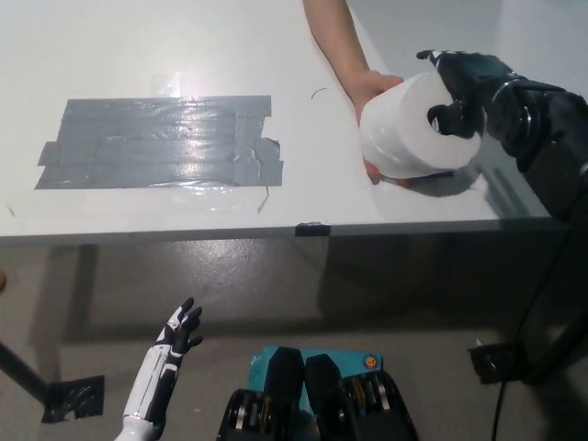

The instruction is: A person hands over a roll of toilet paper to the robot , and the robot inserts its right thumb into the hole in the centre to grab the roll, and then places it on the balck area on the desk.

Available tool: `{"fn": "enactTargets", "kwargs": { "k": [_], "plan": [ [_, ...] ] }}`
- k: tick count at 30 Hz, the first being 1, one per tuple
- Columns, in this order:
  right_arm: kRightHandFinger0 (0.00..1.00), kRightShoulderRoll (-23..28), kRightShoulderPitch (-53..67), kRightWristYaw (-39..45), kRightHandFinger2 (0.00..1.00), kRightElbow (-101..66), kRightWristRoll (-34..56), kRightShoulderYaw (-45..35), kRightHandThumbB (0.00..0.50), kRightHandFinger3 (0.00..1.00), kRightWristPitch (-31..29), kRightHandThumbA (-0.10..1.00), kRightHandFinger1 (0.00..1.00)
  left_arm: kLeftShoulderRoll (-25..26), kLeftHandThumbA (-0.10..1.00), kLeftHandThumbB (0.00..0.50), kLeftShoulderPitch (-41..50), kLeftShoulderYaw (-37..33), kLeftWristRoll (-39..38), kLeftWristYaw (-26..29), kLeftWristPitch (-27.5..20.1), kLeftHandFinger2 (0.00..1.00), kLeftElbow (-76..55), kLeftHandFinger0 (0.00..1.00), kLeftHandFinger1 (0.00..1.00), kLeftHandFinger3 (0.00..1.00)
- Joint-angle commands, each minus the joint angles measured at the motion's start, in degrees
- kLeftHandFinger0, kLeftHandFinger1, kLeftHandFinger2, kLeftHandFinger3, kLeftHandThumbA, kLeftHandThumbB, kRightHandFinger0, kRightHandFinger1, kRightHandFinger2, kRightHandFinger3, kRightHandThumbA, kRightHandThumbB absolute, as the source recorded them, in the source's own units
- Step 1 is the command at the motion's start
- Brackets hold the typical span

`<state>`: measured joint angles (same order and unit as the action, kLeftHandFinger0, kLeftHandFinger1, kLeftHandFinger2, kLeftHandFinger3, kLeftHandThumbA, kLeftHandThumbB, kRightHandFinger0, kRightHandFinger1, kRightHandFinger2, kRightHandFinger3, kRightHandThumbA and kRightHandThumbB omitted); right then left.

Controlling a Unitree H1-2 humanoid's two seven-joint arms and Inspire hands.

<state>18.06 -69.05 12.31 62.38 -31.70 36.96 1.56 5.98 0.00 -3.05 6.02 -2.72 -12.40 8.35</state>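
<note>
Head view: my right hand (464, 87) starts to close on the toilet paper roll (413, 129), thumb in its hole, the person's hand (372, 92) behind it. The black area (156, 142) lies far left. My left hand (175, 335) rests low, fingers apart.

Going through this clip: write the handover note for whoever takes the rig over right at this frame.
Right hand: black, starting to close on the white toilet paper roll, thumb in its centre hole; the person's hand is also on the roll, above the white desk near its right end.
Left hand: white, open, resting low below the desk edge.
Done: thumb in the roll's hole.
Left: close the grip; person lets go; carry the roll left to the dark grey taped patch and set it down.
</note>
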Motion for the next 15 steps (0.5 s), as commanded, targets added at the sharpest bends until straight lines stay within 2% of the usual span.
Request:
{"fn": "enactTargets", "kwargs": {
  "k": [1, 2, 4, 5, 6, 8, 9, 11, 12, 15],
  "plan": [
    [0.19, -1.1, -0.2, -3.3, 0.44, 1.7, -2.9, 0.8, 0.249, 0.54, -3.1, -0.09, 0.34, 0.4, 1.00, 0.084, -1.0, -0.4, -0.3, -0.8, 0.1, 1.00, -0.9, 0.94, 1.00, 1.00],
    [0.04, -0.8, 0.7, -5.7, 0.36, 2.0, -2.5, 0.0, 0.258, 0.37, -5.0, -0.10, 0.24, 0.5, 1.00, 0.078, -1.2, -0.4, 0.0, -0.7, -0.1, 1.00, -0.9, 0.93, 1.00, 1.00],
    [0.02, -0.9, 0.9, -6.2, 0.57, 2.5, -1.5, -1.3, 0.241, 0.40, -5.8, -0.10, 0.34, 0.5, 1.00, 0.080, -1.4, -0.4, 0.1, -0.7, 0.0, 1.00, -1.0, 0.93, 1.00, 1.00],
    [0.10, -1.0, 1.3, -6.0, 0.86, 4.1, 2.2, -4.7, 0.203, 0.56, -7.4, -0.10, 0.54, 0.7, 1.00, 0.077, -1.6, -0.4, 0.1, -0.9, 0.2, 1.00, -1.2, 0.93, 1.00, 1.00],
    [0.12, -1.1, 1.4, -5.9, 0.95, 5.0, 3.7, -6.2, 0.190, 0.67, -8.2, -0.10, 0.60, 0.8, 1.00, 0.077, -1.7, -0.4, 0.3, -0.9, 0.0, 1.00, -1.2, 0.93, 1.00, 1.00],
    [0.13, -1.5, 1.5, -5.9, 0.92, 6.5, 7.8, -11.4, 0.172, 0.77, -8.5, -0.10, 0.65, 0.9, 1.00, 0.093, -2.0, -0.4, 0.3, -1.0, 0.4, 1.00, -1.4, 0.93, 1.00, 1.00],
    [0.11, -1.7, 1.4, -6.0, 0.90, 7.1, 9.2, -13.8, 0.167, 0.78, -8.4, -0.10, 0.63, 1.0, 1.00, 0.095, -2.3, -0.3, 0.3, -1.1, 0.5, 1.00, -1.3, 0.93, 1.00, 1.00],
    [0.12, -1.9, 1.8, -5.1, 0.97, 5.8, 12.5, -18.8, 0.142, 0.89, -6.1, -0.10, 0.67, 1.1, 1.00, 0.075, -2.8, -0.4, 0.6, -0.9, 0.1, 1.00, -1.0, 0.92, 1.00, 1.00],
    [0.12, -1.9, 2.0, -4.5, 0.98, 5.0, 13.7, -21.1, 0.144, 0.92, -5.1, -0.10, 0.67, 0.8, 1.00, 0.088, -3.0, -0.4, 0.5, -0.8, 0.0, 1.00, -0.7, 0.92, 1.00, 1.00],
    [0.24, -2.4, 2.3, -3.4, 1.00, 4.6, 17.2, -27.2, 0.136, 1.00, -3.7, -0.10, 0.75, 0.7, 1.00, 0.105, -3.1, -0.3, 0.3, -0.7, 0.3, 1.00, -0.6, 0.92, 1.00, 1.00]
  ]
}}
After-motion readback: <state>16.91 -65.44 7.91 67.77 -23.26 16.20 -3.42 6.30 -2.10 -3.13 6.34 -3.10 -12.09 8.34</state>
